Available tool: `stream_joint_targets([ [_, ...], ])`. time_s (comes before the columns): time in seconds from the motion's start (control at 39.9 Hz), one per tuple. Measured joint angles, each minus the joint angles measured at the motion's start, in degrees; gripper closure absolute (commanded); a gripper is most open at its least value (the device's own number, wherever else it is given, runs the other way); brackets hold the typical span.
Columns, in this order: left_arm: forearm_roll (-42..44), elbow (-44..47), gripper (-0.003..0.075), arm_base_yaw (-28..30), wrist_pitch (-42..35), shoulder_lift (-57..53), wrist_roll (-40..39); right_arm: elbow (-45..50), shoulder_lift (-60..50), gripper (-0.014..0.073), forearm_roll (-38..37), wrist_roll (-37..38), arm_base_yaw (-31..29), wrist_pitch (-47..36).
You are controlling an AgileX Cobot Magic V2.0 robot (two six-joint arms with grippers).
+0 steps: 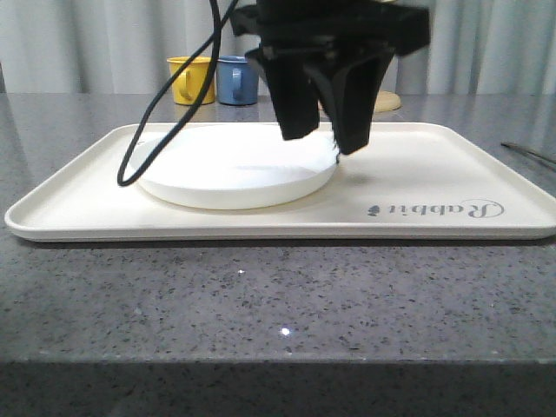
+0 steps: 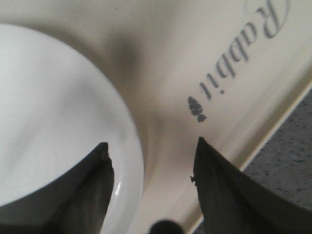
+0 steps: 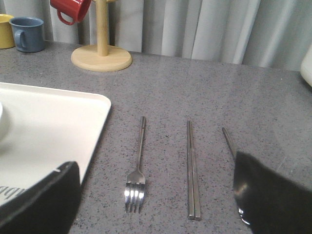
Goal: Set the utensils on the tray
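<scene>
Biggest risk from here: the shallow round white plate (image 1: 234, 174) could get nudged or tipped. The left claw (image 1: 323, 135) is partly open with one finger over the plate's rim and the other out past it, so a sloppy lift or sideways drift could catch that rim and slide the plate across the large cream rectangular tray (image 1: 452, 174). No grip on the plate can be made out; in the left wrist view the rim (image 2: 131, 161) just sits between the open fingers (image 2: 97, 195).

The other worry is the cutlery. Four thin flat pieces lie on the grey speckled desk (image 3: 204, 97), and skinny metal lying flush like that is easily missed or pushed along instead of picked up.

The right claw (image 3: 156, 195) is held wide, nothing in it. Just ahead of it lies the slim silver fork (image 3: 138, 165), tines toward the claw. Beside it is a pair of straight silver chopsticks. The last handle (image 3: 229, 141) runs under one finger, its end hidden. All four sit off the tray, just beside its edge (image 3: 100, 131).
</scene>
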Motion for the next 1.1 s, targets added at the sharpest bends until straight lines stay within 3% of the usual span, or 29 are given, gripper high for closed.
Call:
stream_joint_targets([
  [0.15, 0.4, -0.1, 0.0575, 0.4, 0.1, -5.7, 0.0, 0.0, 0.0, -0.0062, 0.0, 0.0, 0.0, 0.0],
  [0.28, 1.2, 0.9, 0.0732, 4.3, 0.3, -9.8, 0.0, 0.0, 0.0, -0.0062, 0.0, 0.0, 0.0, 0.0],
  [0.58, 2.4, 11.6, 0.0738, 18.5, -1.0, -23.0, -1.0, 0.0, 0.0, -0.0062, 0.0, 0.0, 0.0, 0.0],
  [0.93, 2.4, 40.8, 0.0738, 37.5, -15.3, -49.7, -5.5, 0.0, 0.0, -0.0062, 0.0, 0.0, 0.0, 0.0],
  [1.1, 1.6, 57.6, 0.0738, 40.8, -26.8, -68.9, -5.7, 0.0, 0.0, -0.0062, 0.0, 0.0, 0.0, 0.0],
])
